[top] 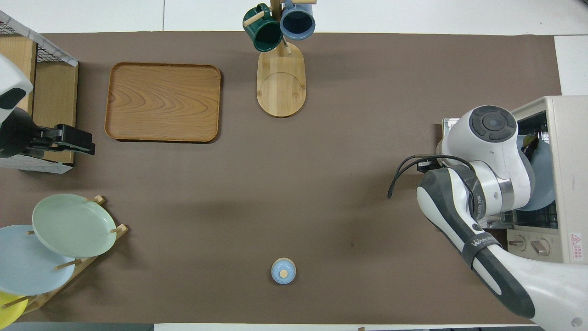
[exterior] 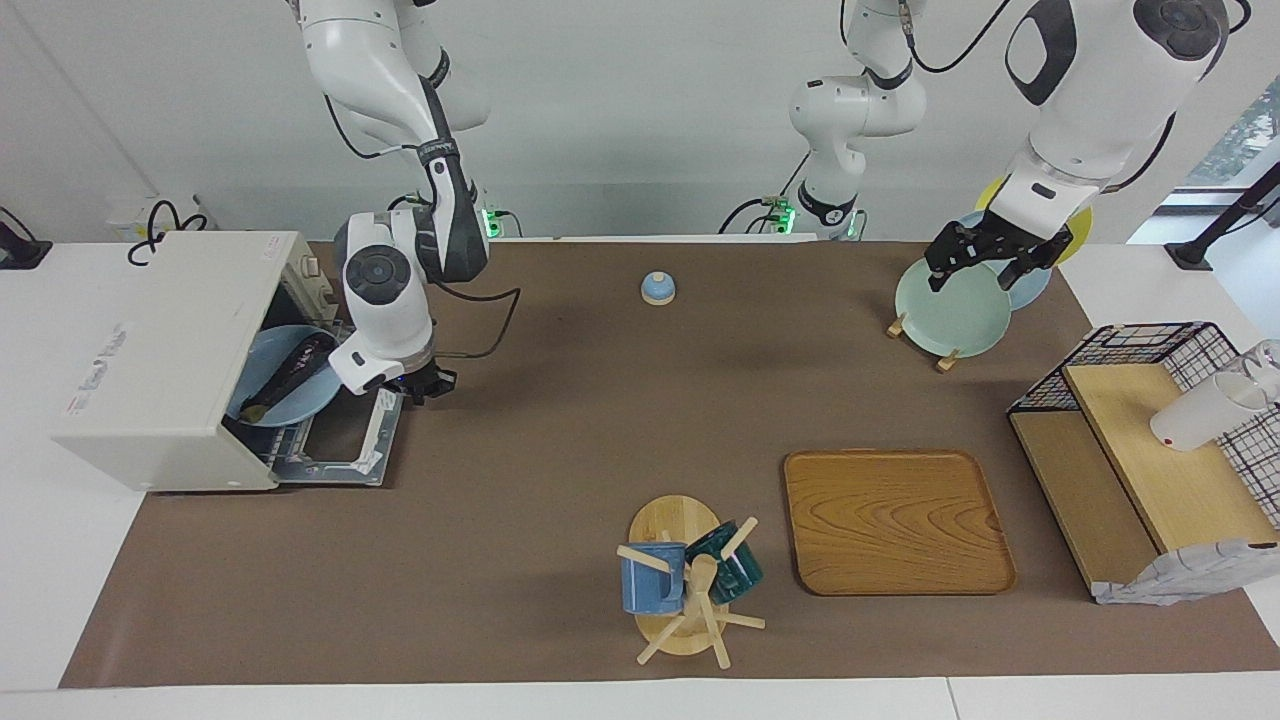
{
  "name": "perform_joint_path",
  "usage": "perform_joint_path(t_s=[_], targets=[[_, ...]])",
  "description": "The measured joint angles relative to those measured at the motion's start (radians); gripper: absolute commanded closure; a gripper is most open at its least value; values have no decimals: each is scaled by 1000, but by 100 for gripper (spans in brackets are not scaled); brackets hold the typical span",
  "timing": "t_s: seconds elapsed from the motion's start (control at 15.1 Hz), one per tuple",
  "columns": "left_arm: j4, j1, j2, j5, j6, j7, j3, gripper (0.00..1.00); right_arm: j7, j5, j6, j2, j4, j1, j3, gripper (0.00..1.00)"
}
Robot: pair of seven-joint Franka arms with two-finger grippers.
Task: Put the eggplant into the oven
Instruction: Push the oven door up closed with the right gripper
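Observation:
The cream-white oven (exterior: 150, 360) stands at the right arm's end of the table, its door (exterior: 340, 452) folded down open. The dark eggplant (exterior: 295, 365) lies on a blue plate (exterior: 300, 402) that rests inside the oven's opening on the wire rack. My right gripper (exterior: 425, 383) hangs low just outside the opening, beside the plate's rim and over the door's edge. In the overhead view the right arm hides most of the plate (top: 544, 177) and the eggplant. My left gripper (exterior: 985, 268) is open and empty, up near the plate rack; it also shows in the overhead view (top: 76, 142).
A plate rack with a green plate (exterior: 950, 310) stands at the left arm's end. A wire shelf (exterior: 1150, 450) holds a white cup (exterior: 1200, 412). A wooden tray (exterior: 895, 520), a mug tree (exterior: 690, 580) and a small blue lid (exterior: 657, 288) are mid-table.

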Motion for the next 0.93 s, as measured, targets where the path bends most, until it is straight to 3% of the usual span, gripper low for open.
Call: perform_joint_path(t_s=[0.6,0.93], targets=[[0,0,0,0,0,0,0,0,0,-156,-6,1,-3,14,12,100],[0,0,0,0,0,0,0,0,-69,-185,-103,-18,46,23,21,100]])
